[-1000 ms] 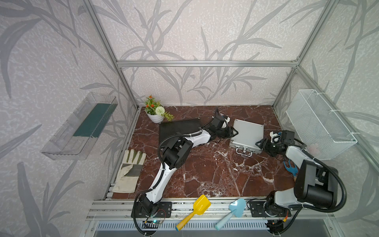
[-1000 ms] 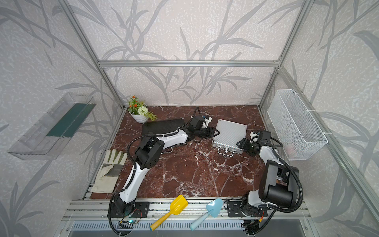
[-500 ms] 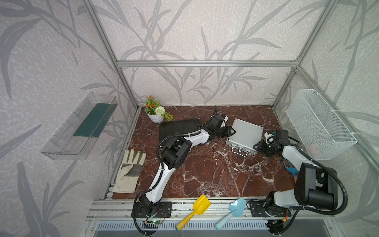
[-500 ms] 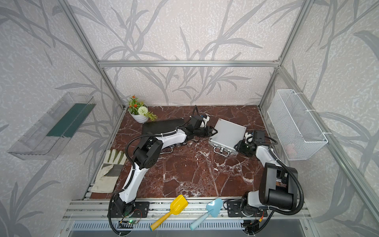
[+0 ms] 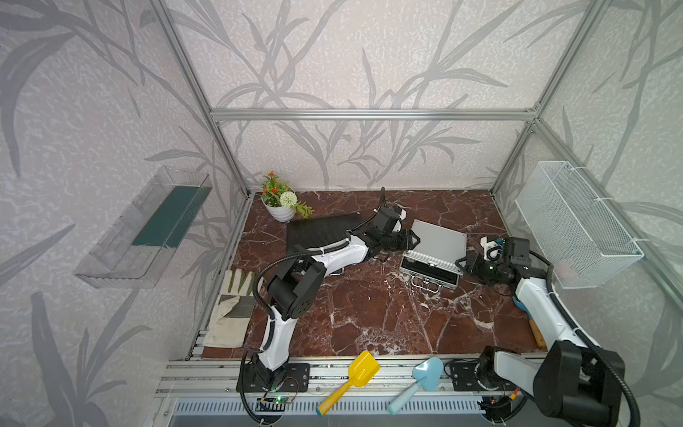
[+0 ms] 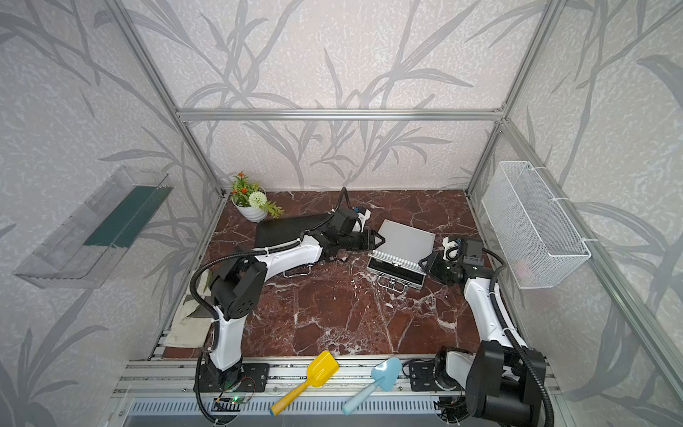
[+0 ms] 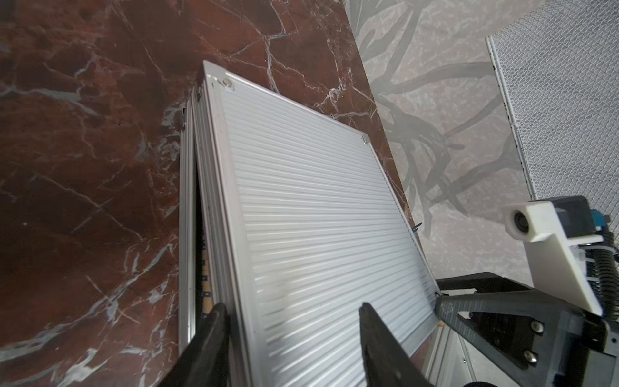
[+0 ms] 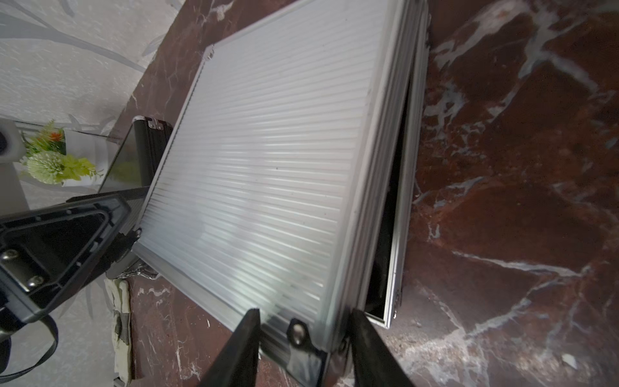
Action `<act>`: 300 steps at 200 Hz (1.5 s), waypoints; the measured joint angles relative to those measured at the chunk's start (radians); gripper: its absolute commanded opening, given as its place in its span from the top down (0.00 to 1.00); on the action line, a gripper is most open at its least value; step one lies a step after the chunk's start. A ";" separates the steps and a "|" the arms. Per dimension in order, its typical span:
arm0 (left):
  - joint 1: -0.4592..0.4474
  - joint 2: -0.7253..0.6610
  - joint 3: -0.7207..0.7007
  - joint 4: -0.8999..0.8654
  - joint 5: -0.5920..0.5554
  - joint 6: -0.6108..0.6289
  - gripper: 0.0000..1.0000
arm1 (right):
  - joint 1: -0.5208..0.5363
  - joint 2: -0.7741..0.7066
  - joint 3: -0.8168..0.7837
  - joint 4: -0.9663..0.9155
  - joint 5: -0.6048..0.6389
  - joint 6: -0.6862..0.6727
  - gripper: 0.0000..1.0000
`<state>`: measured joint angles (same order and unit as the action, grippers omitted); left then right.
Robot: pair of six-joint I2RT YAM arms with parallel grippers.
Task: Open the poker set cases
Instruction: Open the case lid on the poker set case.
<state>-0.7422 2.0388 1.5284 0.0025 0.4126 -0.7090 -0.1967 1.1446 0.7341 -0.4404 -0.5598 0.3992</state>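
Note:
The silver case [image 5: 438, 240] [image 6: 404, 240] lies right of centre with its ribbed lid tilted up at the front, showing a dark gap above the base [image 5: 430, 271]. My left gripper [image 5: 412, 240] [image 7: 291, 315] straddles the lid's left edge, its fingers open and pressed against the lid. My right gripper [image 5: 462, 262] [image 8: 304, 331] is open, pressed against the lid's front right corner. The black ribbed case [image 5: 321, 229] [image 6: 288, 231] lies flat and closed behind my left arm, with its end [image 8: 147, 150] showing in the right wrist view.
A flower pot [image 5: 281, 205] stands at the back left and a work glove [image 5: 233, 307] lies at the left edge. Yellow [image 5: 351, 380] and blue [image 5: 421, 380] scoops rest on the front rail. A wire basket [image 5: 576, 222] hangs on the right wall, a clear shelf [image 5: 148, 225] on the left.
The silver case's lid has come up from flat, opening a gap at the front. My right gripper moved in and stayed open, pressing against its corner. The case shifted slightly leftward.

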 measured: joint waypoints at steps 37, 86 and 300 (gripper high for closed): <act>0.005 0.024 0.206 -0.149 -0.011 0.028 0.50 | -0.013 -0.023 0.093 0.047 -0.003 0.063 0.53; 0.031 0.145 0.484 -0.216 0.003 0.009 0.49 | -0.031 0.046 0.215 0.129 0.002 0.105 0.50; 0.117 0.597 1.201 -0.189 -0.036 -0.251 0.01 | -0.051 0.524 0.558 0.440 0.043 0.338 0.08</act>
<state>-0.6247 2.6358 2.7296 -0.1867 0.3767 -0.9600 -0.2478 1.6688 1.2922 -0.0002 -0.5167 0.7376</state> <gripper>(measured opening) 0.994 0.881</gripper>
